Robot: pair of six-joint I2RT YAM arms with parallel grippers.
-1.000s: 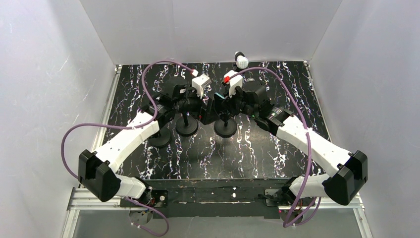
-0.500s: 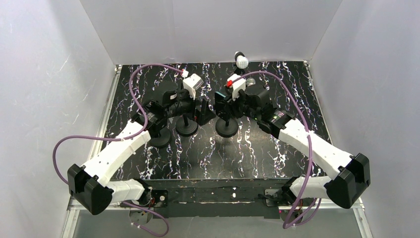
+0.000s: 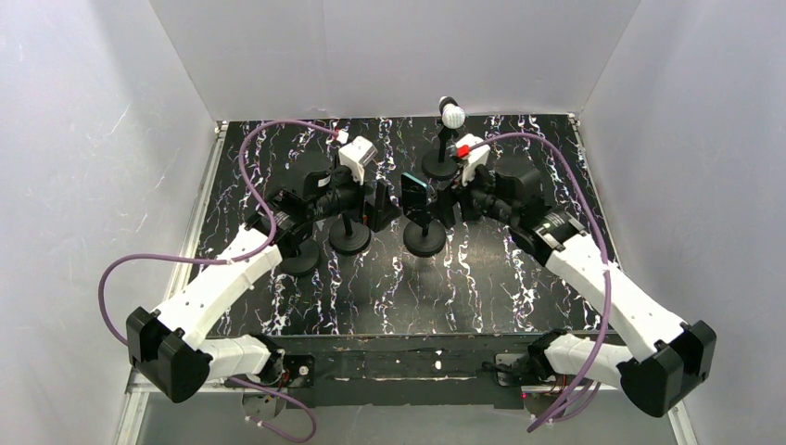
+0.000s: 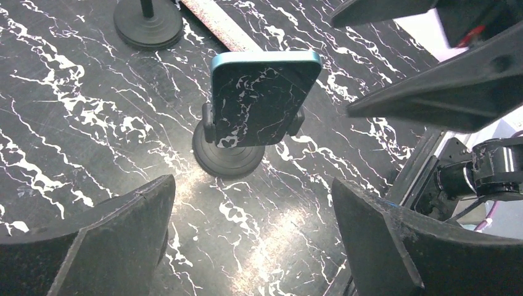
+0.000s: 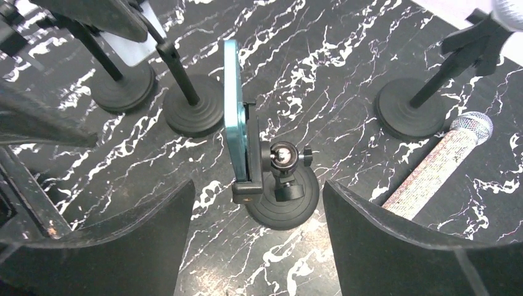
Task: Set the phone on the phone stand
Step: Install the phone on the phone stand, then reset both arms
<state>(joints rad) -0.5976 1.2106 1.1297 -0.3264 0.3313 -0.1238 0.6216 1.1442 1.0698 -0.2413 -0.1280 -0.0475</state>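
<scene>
Obs.: the phone [image 4: 262, 98] stood upright on the phone stand [image 4: 227, 157], centre of the left wrist view. The cradle's small side clips sat against both of its long edges. In the right wrist view it showed edge-on, with the blue rim toward the upper left and its back against the cradle plate above the ball joint. The stand's round base rested flat on the worktop [image 3: 482, 287].

Left pincer [image 4: 251, 182]: spread wide, nothing held, fingers low in the frame either side of the stand base and apart from the phone. Right pincer [image 5: 259, 185]: also spread wide and holding nothing, its fingers flanking the base without touching it.

Judgement: placement looked done, and the step in hand was letting go and clearing away.

Method note:
- Keep both pincers wide.
- Draw each arm back along its own approach line, away from the phone's faces, one arm at a time.
- Lift before swinging sideways, since neighbouring stands crowded the left of the right wrist view and a microphone [image 5: 441, 163] lay at its right.

Risk: a brushed edge could tip the light stand.
</scene>
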